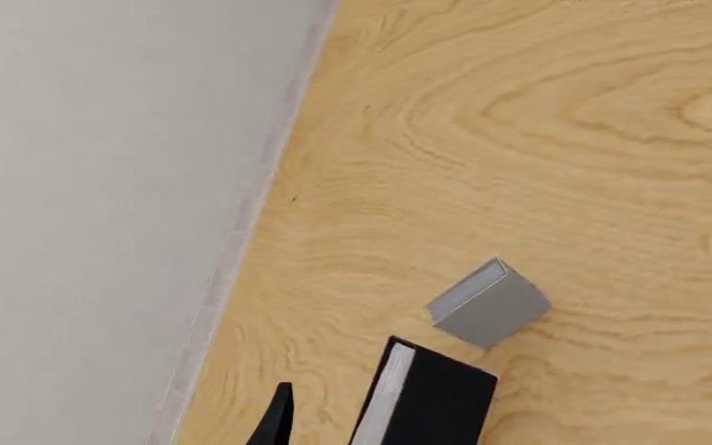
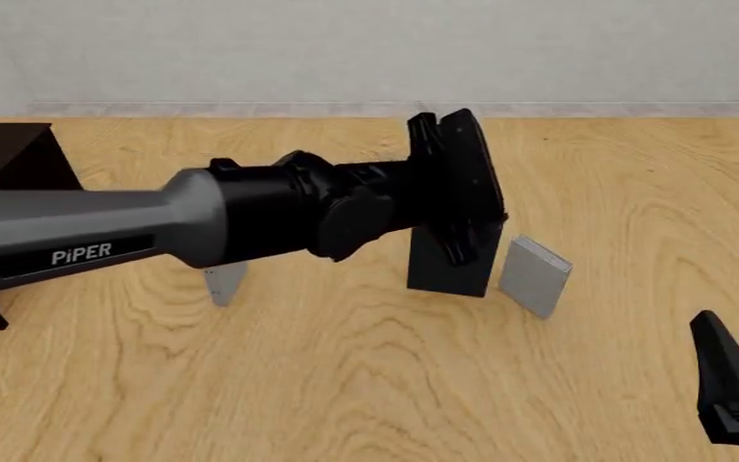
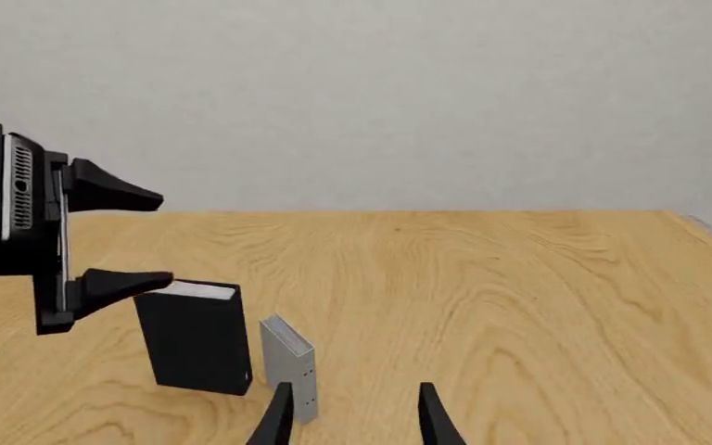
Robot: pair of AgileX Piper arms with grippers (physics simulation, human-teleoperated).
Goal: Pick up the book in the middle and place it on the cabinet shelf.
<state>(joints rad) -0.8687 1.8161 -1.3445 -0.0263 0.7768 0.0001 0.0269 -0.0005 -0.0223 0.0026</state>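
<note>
Cabinet (image 2: 4, 159) at far left of table (image 2: 344, 385), dark, partly hidden behind L arm. Thin grey book (image 2: 226, 282) stands just under that arm. L gripper (image 3: 115, 236) hovers above the black book (image 2: 445, 265), fingers spread wide, holding nothing; lower finger looks level w/ book's top edge, contact unclear. Book upright mid-table, white pages showing. 2nd grey book (image 2: 533, 276) just beside it on the right, upright. R gripper (image 3: 351, 413) low at near right, released, well apart from books.
</note>
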